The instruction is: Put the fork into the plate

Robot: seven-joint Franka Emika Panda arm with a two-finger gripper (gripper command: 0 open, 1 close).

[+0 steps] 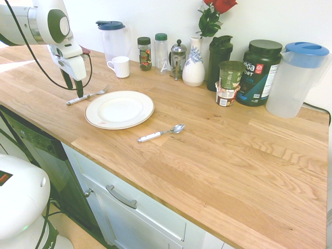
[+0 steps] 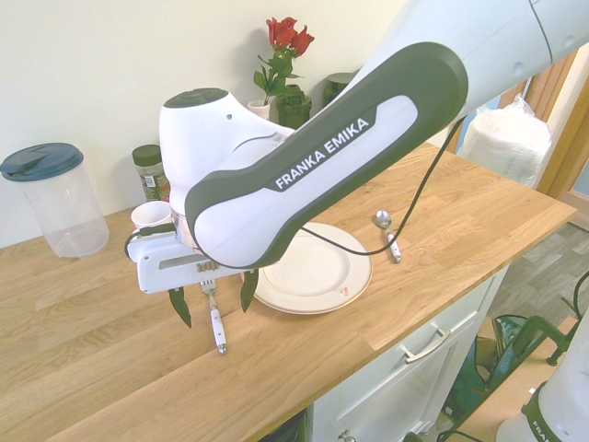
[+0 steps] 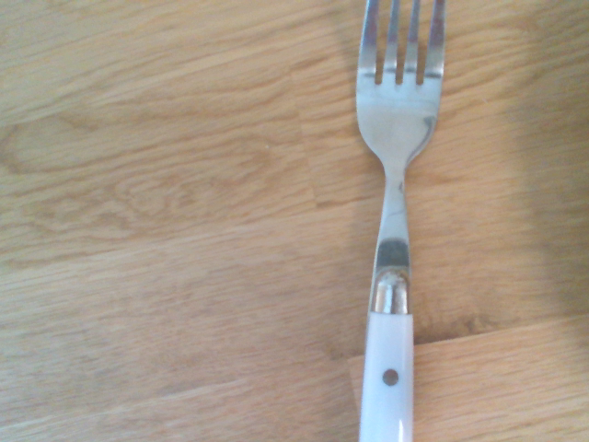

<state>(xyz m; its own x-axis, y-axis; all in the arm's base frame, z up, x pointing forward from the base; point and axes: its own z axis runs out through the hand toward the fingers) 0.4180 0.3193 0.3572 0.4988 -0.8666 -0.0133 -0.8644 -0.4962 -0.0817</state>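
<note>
The fork lies flat on the wooden counter just left of the plate, its tines pointing toward the back wall. My gripper hangs low over the fork's white handle and is open. In the second exterior view its two dark fingers stand on either side of the fork without touching it. The wrist view shows the fork from close by, with its silver tines and the start of the white handle. The plate has nothing on it.
A white-handled spoon lies in front of the plate toward the right. Along the back wall stand a white mug, a lidded pitcher, jars, a vase with roses, dark tubs and a second pitcher. The counter's front edge is near.
</note>
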